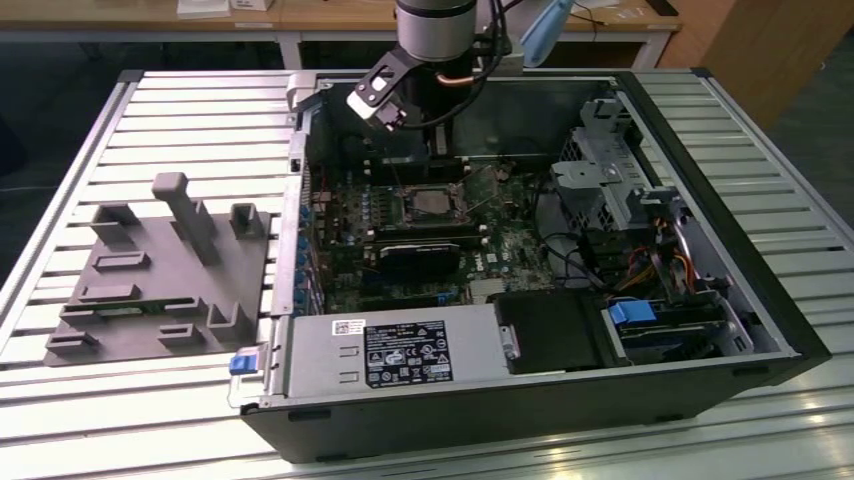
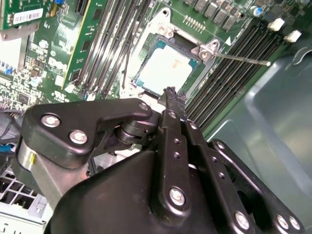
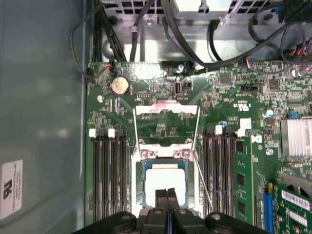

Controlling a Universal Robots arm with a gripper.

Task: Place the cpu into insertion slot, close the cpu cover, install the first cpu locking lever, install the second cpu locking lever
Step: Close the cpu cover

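Inside the open black tower computer case (image 1: 767,300), which lies on its side on a slatted metal table (image 1: 187,110), the arm reaches down over the green circuit board (image 3: 161,85).

- The cpu (image 3: 165,181), a small flat square chip with a pale metal top, sits in the insertion slot (image 3: 140,187), a square black socket with a metal rim.
- The cpu cover (image 3: 165,109), a thin silver-grey frame plate with a square cut-out, is swung open and clear of the chip. It is on the side of the slot away from the gripper.
- A thin wire locking lever (image 2: 241,59) stands free, angled out beside the slot over the long black memory slots (image 3: 107,180).
- The black two-finger gripper (image 3: 167,197) hangs over the near edge of the chip. Its fingers (image 3: 161,195) are pressed together with nothing between them. Contact with the chip cannot be told.
- A round silver coin cell (image 3: 119,86) sits on the board beyond the open cover.
- A grey moulded fixture block (image 1: 147,280) rests on the table, well apart from the case on the exterior view's left.
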